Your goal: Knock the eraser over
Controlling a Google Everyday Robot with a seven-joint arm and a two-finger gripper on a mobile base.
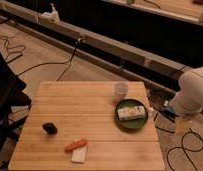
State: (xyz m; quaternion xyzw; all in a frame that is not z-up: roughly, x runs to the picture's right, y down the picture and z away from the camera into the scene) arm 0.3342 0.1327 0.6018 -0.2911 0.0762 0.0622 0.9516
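Observation:
The eraser (50, 128) is a small black block on the left part of the wooden table (90, 107). An orange stick (75, 145) lies near the front edge, with a flat white piece (79, 154) just beside it. A green plate (131, 114) at the right holds a white-and-green block (131, 113). The gripper (183, 123) hangs below the white arm (192, 92) off the table's right edge, far from the eraser.
A clear plastic cup (121, 90) stands behind the plate. Cables (45, 65) trail over the floor behind and to the right of the table. A dark chair frame (5, 100) stands at the left. A long rail (95, 42) runs across the back.

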